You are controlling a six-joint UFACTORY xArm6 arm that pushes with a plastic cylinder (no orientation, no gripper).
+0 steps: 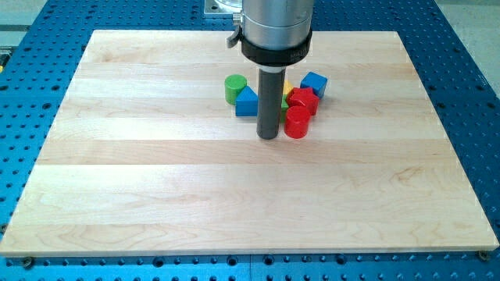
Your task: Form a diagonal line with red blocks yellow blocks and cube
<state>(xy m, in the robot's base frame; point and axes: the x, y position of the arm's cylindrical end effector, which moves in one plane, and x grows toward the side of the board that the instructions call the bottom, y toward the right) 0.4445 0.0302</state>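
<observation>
Blocks sit bunched in a tight cluster in the upper middle of the wooden board [156, 195], and we have only the one camera view to read them from. Our rod [269, 101] comes straight down from the grey collar at the view's top, and my tip [268, 137] rests on the board at the cluster's lower edge. We carry no pincer at all, only this rod, so nothing is held and there is no opening to report. Just to the view's right of the tip stands the red cylinder [297, 122], close beside the rod; whether they touch we cannot tell. Behind it, toward the view's top, sits a second red block [304, 99], its shape hard to make out, touching or nearly touching the cylinder. A sliver of a yellow block [287, 88] shows between the rod and that red block, mostly hidden. The blue cube [314, 83] lies at the cluster's upper right, just beside the red block. On the view's left of the rod we see a blue triangular block [247, 102], and the green cylinder [235, 88] just beside it at the upper left.
</observation>
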